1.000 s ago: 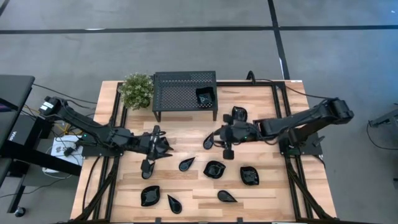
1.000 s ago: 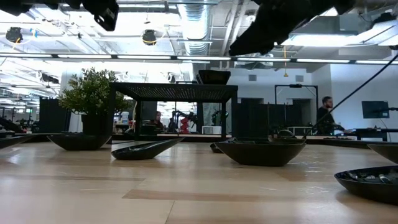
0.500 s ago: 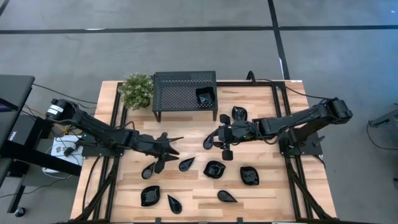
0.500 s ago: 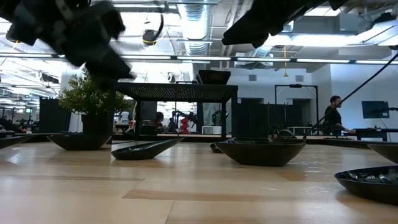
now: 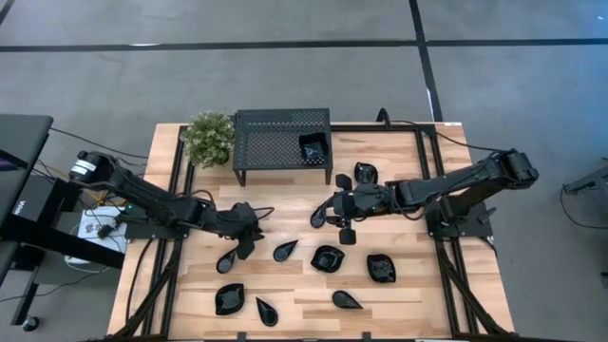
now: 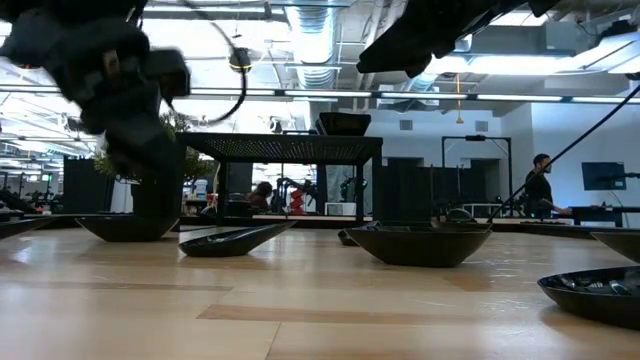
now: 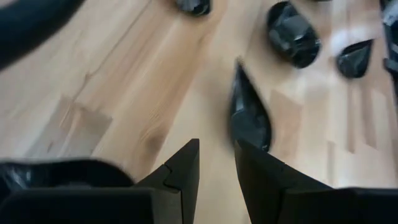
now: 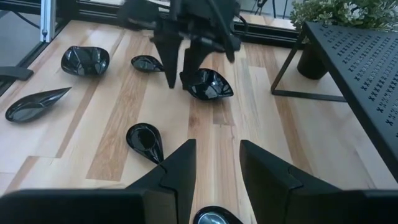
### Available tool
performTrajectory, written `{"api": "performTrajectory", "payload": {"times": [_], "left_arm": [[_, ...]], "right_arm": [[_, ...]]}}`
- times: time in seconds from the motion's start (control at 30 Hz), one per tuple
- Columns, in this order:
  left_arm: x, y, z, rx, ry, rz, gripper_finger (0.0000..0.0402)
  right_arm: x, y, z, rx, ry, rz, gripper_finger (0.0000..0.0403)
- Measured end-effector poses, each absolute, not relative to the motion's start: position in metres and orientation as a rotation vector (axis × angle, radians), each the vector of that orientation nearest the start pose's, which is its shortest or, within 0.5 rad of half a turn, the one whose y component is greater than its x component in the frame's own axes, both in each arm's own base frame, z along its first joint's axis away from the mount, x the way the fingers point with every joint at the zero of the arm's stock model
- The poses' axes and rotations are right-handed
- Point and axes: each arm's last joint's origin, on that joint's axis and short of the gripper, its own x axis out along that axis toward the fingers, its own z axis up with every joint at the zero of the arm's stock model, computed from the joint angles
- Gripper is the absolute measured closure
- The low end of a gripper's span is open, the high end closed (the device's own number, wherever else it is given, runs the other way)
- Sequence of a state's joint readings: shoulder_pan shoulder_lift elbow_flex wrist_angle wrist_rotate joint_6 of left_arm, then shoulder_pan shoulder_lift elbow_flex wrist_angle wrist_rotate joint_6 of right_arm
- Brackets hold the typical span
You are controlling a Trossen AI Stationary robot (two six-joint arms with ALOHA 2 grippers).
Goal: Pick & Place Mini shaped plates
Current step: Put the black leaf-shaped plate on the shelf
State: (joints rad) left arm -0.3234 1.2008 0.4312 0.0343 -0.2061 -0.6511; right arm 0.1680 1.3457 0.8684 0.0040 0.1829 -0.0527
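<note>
Plates of glossy black lie scattered over the near half of the wooden table (image 5: 399, 161), some squarish, some teardrop shaped. One more plate (image 5: 313, 146) sits on the right end of the black perforated rack (image 5: 275, 138) at the far edge, beside the potted plant (image 5: 209, 137). The left gripper (image 5: 245, 241) hangs over the left-centre of the table, just above a teardrop plate (image 7: 249, 115); its fingers (image 7: 183, 171) stand a narrow gap apart with nothing between them, though that wrist view is blurred. The right gripper (image 5: 334, 211) hovers near the table's middle, fingers (image 8: 180, 168) likewise parted and empty. A teardrop plate (image 5: 318, 217) lies just beside it; another (image 8: 146, 140) lies ahead of it.
</note>
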Motion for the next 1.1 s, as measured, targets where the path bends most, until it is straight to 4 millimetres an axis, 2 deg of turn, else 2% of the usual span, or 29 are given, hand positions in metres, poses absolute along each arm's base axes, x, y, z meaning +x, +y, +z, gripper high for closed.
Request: {"api": "performTrajectory", "payload": {"times": [0.23,0.3,0.5,0.67,0.77,1.1], "left_arm": [[0.209,-0.062,0.198,-0.304,0.9,0.246,0.0298],[0.208,-0.062,0.193,-0.321,0.926,0.273,0.0298],[0.204,-0.059,0.162,-0.328,1.018,0.401,0.0298],[0.212,-0.063,0.151,-0.323,1.025,0.401,0.0298],[0.217,-0.065,0.149,-0.34,0.992,0.387,0.0298],[0.215,-0.063,0.147,-0.336,0.987,0.412,0.0298]], "right_arm": [[0.289,0.044,0.258,-0.136,0.466,-0.002,0.0285],[0.289,0.044,0.258,-0.136,0.466,-0.002,0.0285],[0.289,0.044,0.257,-0.136,0.467,-0.002,0.0285],[0.288,0.044,0.257,-0.134,0.471,-0.002,0.0285],[0.288,0.044,0.257,-0.134,0.471,-0.002,0.0285],[0.288,0.043,0.255,-0.138,0.49,-0.003,0.0285]]}}
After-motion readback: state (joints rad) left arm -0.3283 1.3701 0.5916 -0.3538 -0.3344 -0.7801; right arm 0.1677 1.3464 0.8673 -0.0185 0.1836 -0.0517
